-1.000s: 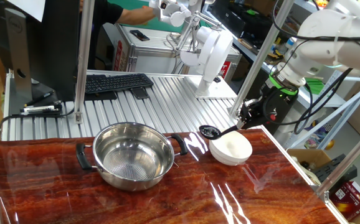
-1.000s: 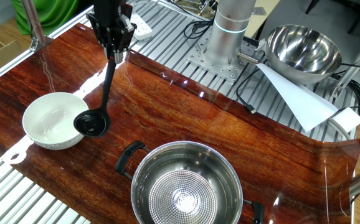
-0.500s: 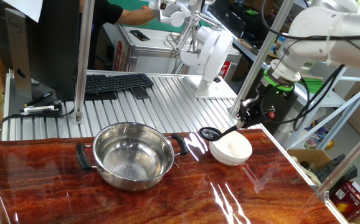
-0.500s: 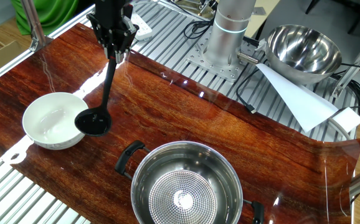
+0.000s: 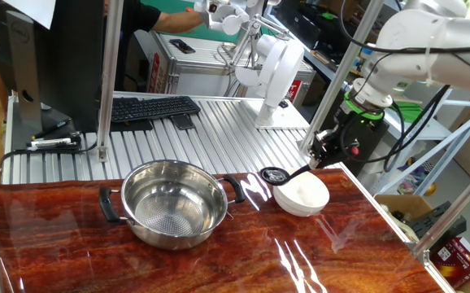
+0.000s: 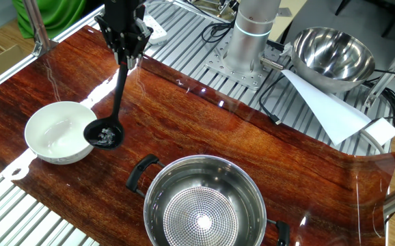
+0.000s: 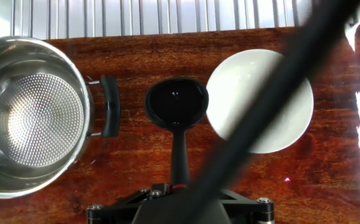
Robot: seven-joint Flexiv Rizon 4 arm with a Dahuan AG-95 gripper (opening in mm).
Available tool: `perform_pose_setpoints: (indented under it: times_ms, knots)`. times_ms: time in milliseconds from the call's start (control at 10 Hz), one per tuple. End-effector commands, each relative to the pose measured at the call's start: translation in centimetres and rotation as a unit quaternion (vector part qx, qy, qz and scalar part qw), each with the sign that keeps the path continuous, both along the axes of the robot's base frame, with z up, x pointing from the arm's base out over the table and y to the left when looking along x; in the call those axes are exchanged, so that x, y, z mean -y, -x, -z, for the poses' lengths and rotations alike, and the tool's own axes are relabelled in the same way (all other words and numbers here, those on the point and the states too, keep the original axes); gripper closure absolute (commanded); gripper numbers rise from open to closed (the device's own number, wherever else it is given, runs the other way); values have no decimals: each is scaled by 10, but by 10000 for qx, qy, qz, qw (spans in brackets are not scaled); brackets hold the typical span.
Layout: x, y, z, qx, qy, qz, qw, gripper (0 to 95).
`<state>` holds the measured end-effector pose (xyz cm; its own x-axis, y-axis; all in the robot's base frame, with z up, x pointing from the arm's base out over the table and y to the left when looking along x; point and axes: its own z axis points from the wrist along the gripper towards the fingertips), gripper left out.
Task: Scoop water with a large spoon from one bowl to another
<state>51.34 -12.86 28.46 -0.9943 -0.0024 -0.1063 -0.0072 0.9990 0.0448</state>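
My gripper [image 6: 126, 49] is shut on the top of the large spoon's [image 6: 118, 92] thin black handle. The spoon's round cup [image 6: 104, 134] hangs low over the wooden top, right beside the rim of the white bowl [image 6: 42, 133]. A few glints show inside the cup. In the hand view the cup [image 7: 176, 103] lies between the steel pot's black handle [image 7: 110, 106] and the white bowl [image 7: 236, 87]. The steel pot [image 5: 137, 221] with its dotted bottom stands left of the bowl [image 5: 304, 198] in one fixed view, where the gripper [image 5: 320, 155] is above the bowl.
A blurred black cable [image 7: 273, 99] crosses the hand view diagonally over the white bowl. Beyond the wooden top lie a ribbed metal surface with a keyboard [image 5: 150, 108], the arm's base [image 6: 251, 37], a second steel bowl [image 6: 334, 51] and a white paper sheet [image 6: 327, 109].
The arm's wrist has shifted slightly. The spoon's cup has barely moved beside the white bowl, and glints now show in it.
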Motion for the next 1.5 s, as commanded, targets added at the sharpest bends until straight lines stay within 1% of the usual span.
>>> perform_pose_setpoints:
  times_ms: [100, 300, 600, 900, 1000, 1100, 1300, 1500]
  knots:
    - [0, -2, 0, -26, -21, -27, 10000, 950]
    - [0, -2, 0, 12, -14, -77, 10000, 950]
    - [0, -2, 0, 111, -13, -146, 9998, 950]
    - [0, -2, 0, 115, 12, -180, 9998, 950]
    - [0, -2, 0, 117, 90, -227, 9996, 950]
    - [0, -2, 0, 115, 110, -233, 9996, 950]
    - [0, -2, 0, 64, 175, -192, 9996, 950]
    - [0, -2, 0, 42, 209, -145, 9997, 950]
